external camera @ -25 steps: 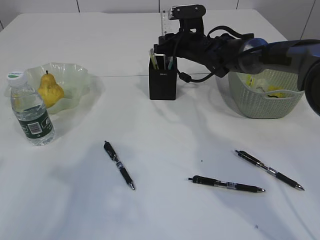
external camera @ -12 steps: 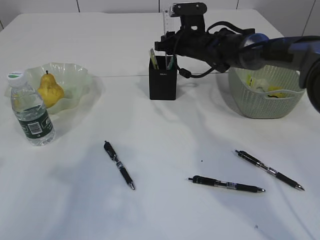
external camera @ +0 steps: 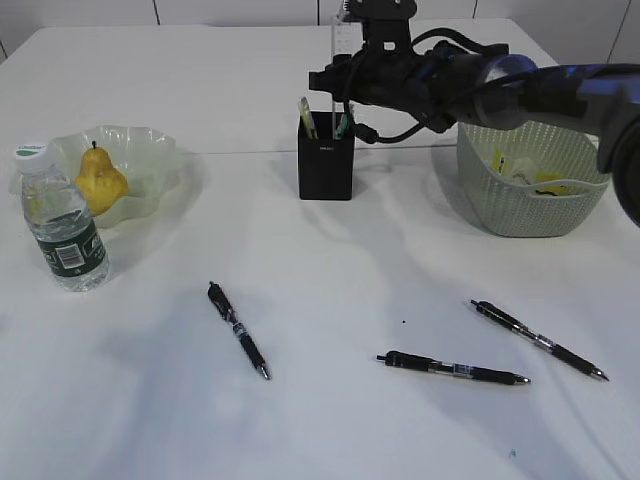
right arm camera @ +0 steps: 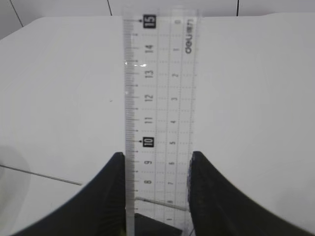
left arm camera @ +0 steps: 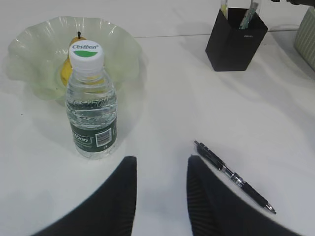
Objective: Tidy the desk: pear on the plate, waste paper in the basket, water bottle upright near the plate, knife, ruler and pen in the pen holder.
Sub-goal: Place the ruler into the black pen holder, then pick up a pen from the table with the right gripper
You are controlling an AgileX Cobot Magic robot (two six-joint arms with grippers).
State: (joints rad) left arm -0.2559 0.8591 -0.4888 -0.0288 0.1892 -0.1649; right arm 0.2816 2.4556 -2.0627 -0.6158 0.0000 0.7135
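Pear sits on the plate, bottle upright beside it, paper in the basket. Right hand pinches the ruler above the holder; left hand spread, empty. Three pens remain on the worktop.

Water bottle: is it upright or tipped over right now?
Upright. The water bottle stands on its base on the desk, white cap on top, just in front of the plate that holds the pear.

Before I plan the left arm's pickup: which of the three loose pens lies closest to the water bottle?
The left pen, alone at centre-left of the desk, nearest the water bottle. The other two pens lie together at right, below the basket.
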